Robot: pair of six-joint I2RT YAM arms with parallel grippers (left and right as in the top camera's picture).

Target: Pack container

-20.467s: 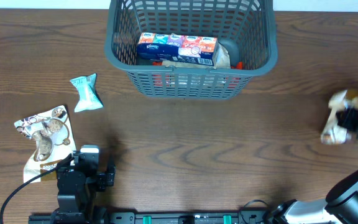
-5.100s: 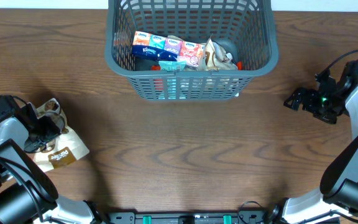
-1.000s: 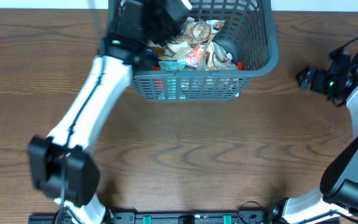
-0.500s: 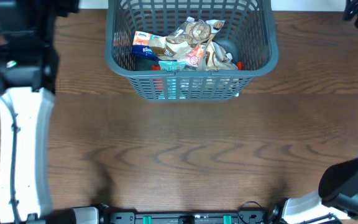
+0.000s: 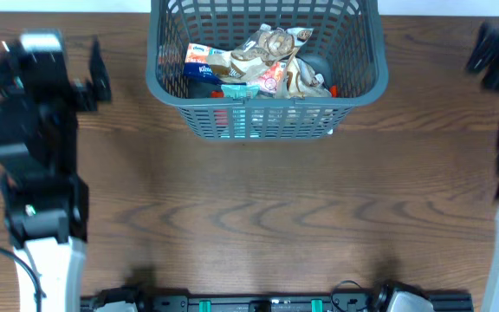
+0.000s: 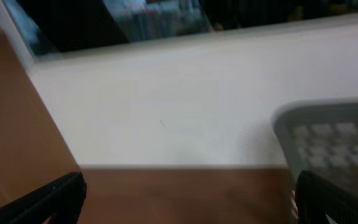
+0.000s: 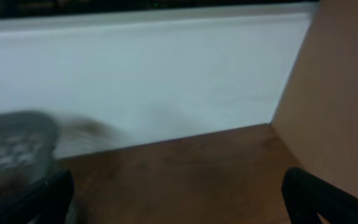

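Note:
The container [image 5: 267,102], a dark grey slatted basket, stands at the back middle of the wooden table. Inside it lie a tissue pack [image 5: 202,59] and several crumpled snack packs [image 5: 271,50]. My left gripper [image 5: 48,62] is raised well left of the basket, open and empty; in the left wrist view its fingers [image 6: 48,199] stand wide apart over bare wood, with the container's corner [image 6: 334,137] at the right. My right gripper [image 5: 496,56] hangs far right of the basket, also open and empty, and the container's edge [image 7: 11,137] shows blurred at the left.
A white wall [image 6: 179,106] runs behind the table's back edge. Brown wooden tabletop [image 5: 258,208] stretches in front of the basket. Both wrist views are blurred by motion.
The left arm has left the basket and swung out to the left side. The right arm has shifted along the far right edge. The basket's contents have not moved.

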